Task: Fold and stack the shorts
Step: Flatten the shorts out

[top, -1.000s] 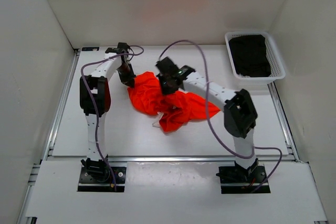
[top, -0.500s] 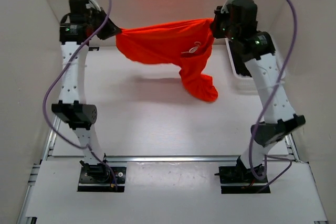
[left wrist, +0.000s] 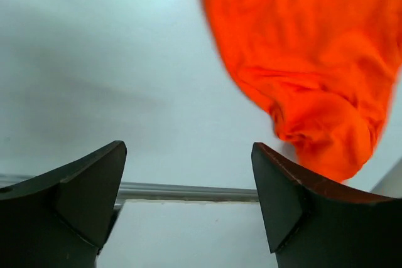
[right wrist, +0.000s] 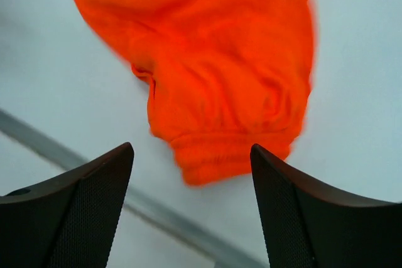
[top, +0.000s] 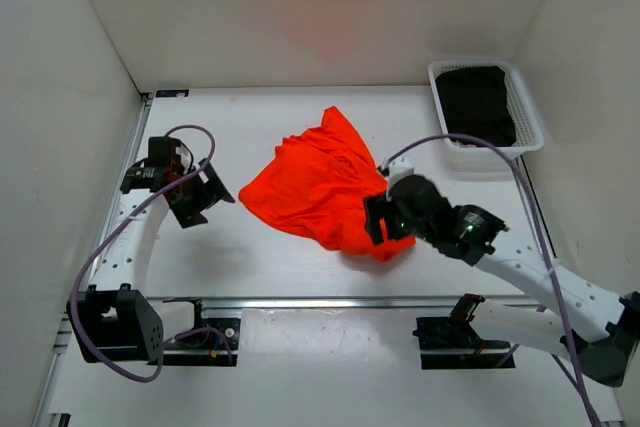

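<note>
The shorts [top: 318, 179] lie in a rumpled heap around the middle of the table [top: 250, 257], btw the two arms and not flat. One corner points toward the back wall, and a bunched, gathered edge sits at the near right. L gripper [left wrist: 188, 149] is spread wide w/ nothing in it, just left of the fabric and apart from it. Its wrist view shows bare table btw the fingers, w/ orange cloth ahead and to the right. R gripper [right wrist: 191, 149] is also spread apart and empty, raised above the near-right edge of the shorts. The gathered edge lies below its fingers; they don't touch. A white basket [top: 436, 69] in the far right corner holds dark clothing [top: 478, 105], well apart from the shorts. Step, as I read it: laying out/flattening, pre-fold. Neither arm has a grip and no fold is made, so the task looks early. Next move prob. needs both grippers to pinch opposite edges or corners and tug the cloth flat, legs side by side, before any fold. The fabric looks thin, so pinch low at the table, or the fingers may close on air or catch two layers.
</note>
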Action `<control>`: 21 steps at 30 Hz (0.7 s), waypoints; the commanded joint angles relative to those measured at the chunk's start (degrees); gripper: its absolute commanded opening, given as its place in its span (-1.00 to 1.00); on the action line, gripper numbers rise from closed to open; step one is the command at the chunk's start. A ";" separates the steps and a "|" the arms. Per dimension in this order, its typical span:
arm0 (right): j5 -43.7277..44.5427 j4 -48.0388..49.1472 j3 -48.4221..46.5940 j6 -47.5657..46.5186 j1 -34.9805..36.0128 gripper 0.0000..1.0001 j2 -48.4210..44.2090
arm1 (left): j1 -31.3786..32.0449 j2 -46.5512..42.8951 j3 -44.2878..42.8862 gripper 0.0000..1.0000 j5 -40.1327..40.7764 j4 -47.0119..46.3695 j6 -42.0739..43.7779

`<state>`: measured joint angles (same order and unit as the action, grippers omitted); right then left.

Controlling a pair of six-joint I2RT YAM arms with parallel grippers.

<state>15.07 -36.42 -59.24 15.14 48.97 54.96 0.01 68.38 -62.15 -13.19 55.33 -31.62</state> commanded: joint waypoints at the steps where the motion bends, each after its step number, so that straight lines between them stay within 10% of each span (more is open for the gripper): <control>1: 8.12 -7.23 5.80 18.29 6.30 0.60 -0.29 | -3.43 -6.50 0.80 0.79 3.60 -0.23 0.50; 8: 10.69 -14.72 6.94 37.74 3.34 0.06 -5.82 | -3.44 -0.54 1.84 -0.47 5.46 -0.13 0.50; 14: -10.63 -7.28 22.56 59.89 -0.45 0.54 -14.85 | 1.91 11.67 2.56 0.60 4.40 -5.31 0.41; 21: -15.25 -0.75 41.48 83.70 -0.45 0.64 -31.74 | 6.05 25.65 -1.65 0.98 8.44 -9.18 -0.73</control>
<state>3.90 -41.10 -20.27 83.40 48.66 29.02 4.82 92.18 -60.84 -7.60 49.01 -31.88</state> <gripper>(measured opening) 0.821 0.986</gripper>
